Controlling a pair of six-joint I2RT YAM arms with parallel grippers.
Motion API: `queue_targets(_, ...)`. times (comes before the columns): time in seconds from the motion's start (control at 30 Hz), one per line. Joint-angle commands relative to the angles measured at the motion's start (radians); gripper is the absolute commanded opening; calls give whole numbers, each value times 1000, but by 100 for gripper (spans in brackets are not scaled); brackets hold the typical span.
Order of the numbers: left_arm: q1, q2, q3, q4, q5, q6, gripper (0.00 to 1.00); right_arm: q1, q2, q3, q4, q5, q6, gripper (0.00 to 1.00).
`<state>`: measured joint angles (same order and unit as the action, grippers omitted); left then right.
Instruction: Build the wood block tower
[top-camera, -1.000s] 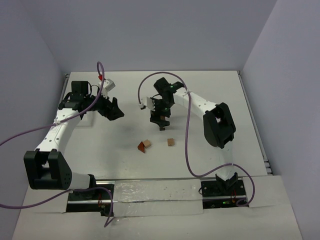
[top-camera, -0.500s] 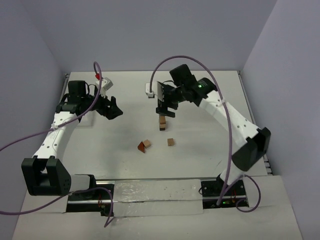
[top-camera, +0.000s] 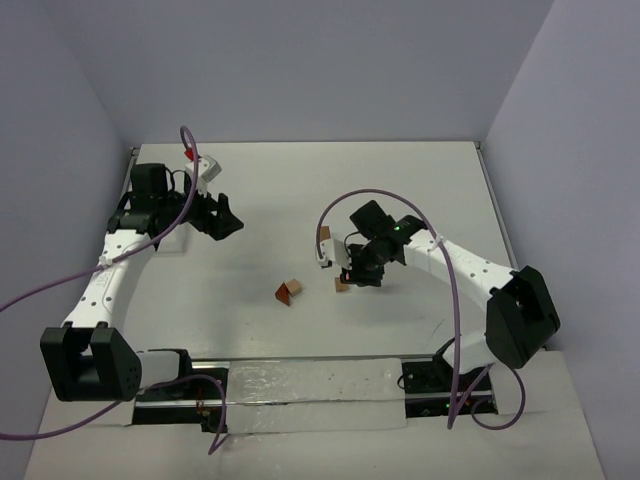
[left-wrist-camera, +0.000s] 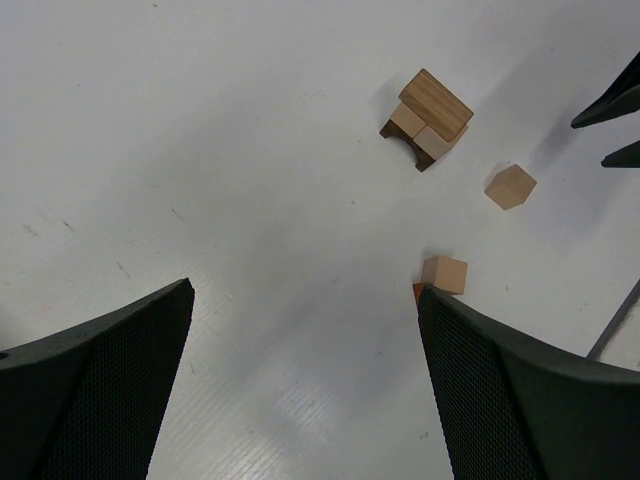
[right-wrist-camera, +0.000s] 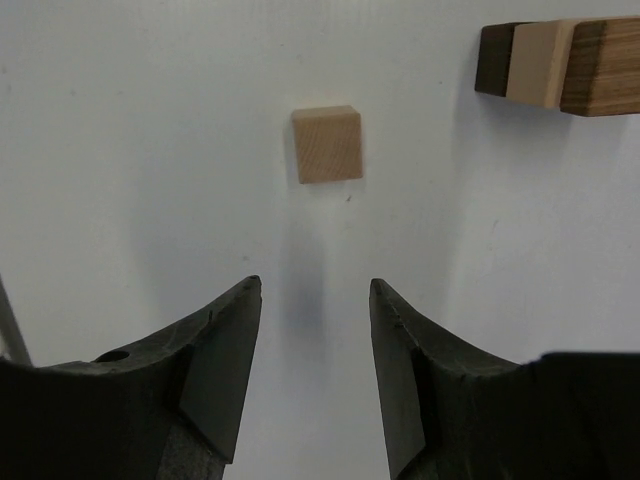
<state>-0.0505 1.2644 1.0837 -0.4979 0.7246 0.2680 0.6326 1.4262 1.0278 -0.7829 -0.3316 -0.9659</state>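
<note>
The wood block tower (top-camera: 324, 237) is a short stack at mid-table, a dark arch piece under tan blocks (left-wrist-camera: 427, 120), and it also shows at the upper right of the right wrist view (right-wrist-camera: 560, 62). A loose tan cube (top-camera: 342, 285) (right-wrist-camera: 327, 144) lies just ahead of my right gripper (right-wrist-camera: 315, 285) (top-camera: 355, 272), whose jaws stand apart with nothing between them. Another tan cube (left-wrist-camera: 445, 273) rests against a reddish-brown wedge (top-camera: 284, 293). My left gripper (left-wrist-camera: 305, 290) (top-camera: 222, 215) hangs wide open and empty at the left, away from the blocks.
Purple cables loop off both arms, one (top-camera: 420, 215) arching over the right forearm. Grey walls (top-camera: 300, 70) close the table's far end and sides. A shiny strip (top-camera: 310, 385) runs between the arm bases at the near edge.
My right arm has left the stack and swung down toward the near side, to the loose tan cube, its jaws narrowing. The left arm has barely shifted.
</note>
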Motion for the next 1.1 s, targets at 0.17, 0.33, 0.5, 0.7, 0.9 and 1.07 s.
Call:
queue_targets(0.17, 6, -6, -10, 17, -13, 35, 99, -33, 152, 131, 140, -51, 65, 65)
queue_targets(0.33, 6, 7, -8, 21, -3, 44, 99, -94, 216, 288, 78, -120, 72, 97)
queue_targets(0.5, 5, 24, -7, 29, 14, 46, 99, -111, 277, 398, 0, -116, -18, 100)
queue_targets(0.7, 5, 33, -8, 44, 24, 42, 99, -151, 428, 625, -126, -165, -4, 84)
queue_targets(0.9, 5, 29, -18, 62, 37, 37, 99, -199, 536, 792, -77, -192, 107, 52)
queue_targets(1.07, 5, 31, -21, 74, 48, 25, 99, -201, 603, 861, -70, -179, 120, 45)
